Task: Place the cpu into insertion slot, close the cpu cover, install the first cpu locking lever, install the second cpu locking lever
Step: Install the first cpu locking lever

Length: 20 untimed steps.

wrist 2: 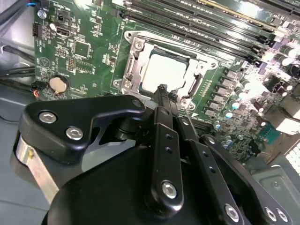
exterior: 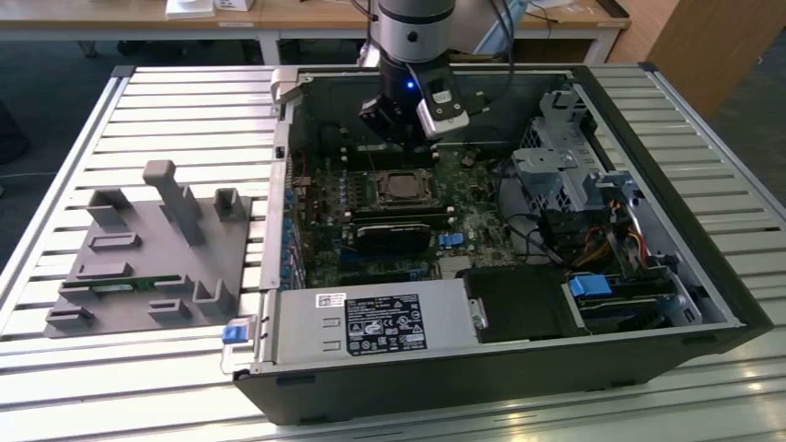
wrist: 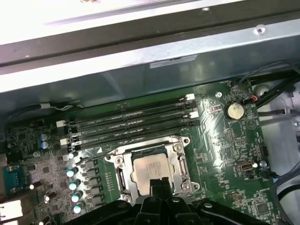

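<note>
The cpu [wrist: 150, 169], a small square chip with a dull grey metal top, lies in the insertion slot [wrist: 143, 154] on the green board. The silver cpu cover [wrist: 180, 161] lies flat around it as a frame, and the chip shows through its window. In the second wrist view the cpu [wrist 2: 164, 71] sits inside the cover [wrist 2: 133, 63]. My gripper [wrist: 159, 182] hovers just above the socket's near edge, its two black fingers pressed together with nothing between them. The fingertips [wrist 2: 162, 89] overlap the frame's edge. In the exterior view my gripper [exterior: 397, 136] hangs over the cpu [exterior: 399, 188].
The open computer case [exterior: 687, 276] encloses the board. Memory slots [wrist: 131, 124] run beside the socket, and a black oblong card [exterior: 393, 232] lies on its other side. Cables and a drive cage [exterior: 565, 175] crowd the exterior view's right. A grey fixture [exterior: 147, 249] stands outside on the slatted table.
</note>
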### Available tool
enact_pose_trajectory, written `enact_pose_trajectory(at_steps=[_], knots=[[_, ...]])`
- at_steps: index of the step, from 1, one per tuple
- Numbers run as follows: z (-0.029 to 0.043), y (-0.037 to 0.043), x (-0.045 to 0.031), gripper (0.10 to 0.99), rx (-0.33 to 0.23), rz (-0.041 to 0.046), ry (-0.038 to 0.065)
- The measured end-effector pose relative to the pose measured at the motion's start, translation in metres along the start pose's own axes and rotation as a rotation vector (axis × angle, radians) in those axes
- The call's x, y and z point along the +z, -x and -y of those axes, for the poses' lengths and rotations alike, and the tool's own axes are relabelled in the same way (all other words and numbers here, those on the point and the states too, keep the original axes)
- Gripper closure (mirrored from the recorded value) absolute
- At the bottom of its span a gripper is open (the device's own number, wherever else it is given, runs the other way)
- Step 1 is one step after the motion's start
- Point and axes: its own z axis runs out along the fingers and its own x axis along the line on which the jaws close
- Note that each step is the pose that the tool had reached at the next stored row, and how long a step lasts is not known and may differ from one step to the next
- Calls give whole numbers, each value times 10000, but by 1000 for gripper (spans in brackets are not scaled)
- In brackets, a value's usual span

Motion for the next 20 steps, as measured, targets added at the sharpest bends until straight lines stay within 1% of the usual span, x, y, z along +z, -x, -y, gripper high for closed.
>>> enact_pose_trajectory(at_steps=[1, 7, 9, 11, 13, 20], knots=[[1, -4, 0, 980, -76, -5, 4], [2, -4, 10, 980, -1124, -88, 41], [2, -5, 11, 980, -1330, -126, 53], [2, -5, 11, 980, -1477, -153, 58], [2, -5, 12, 980, -1585, -217, 51], [10, -10, 11, 980, -1642, -224, 53]])
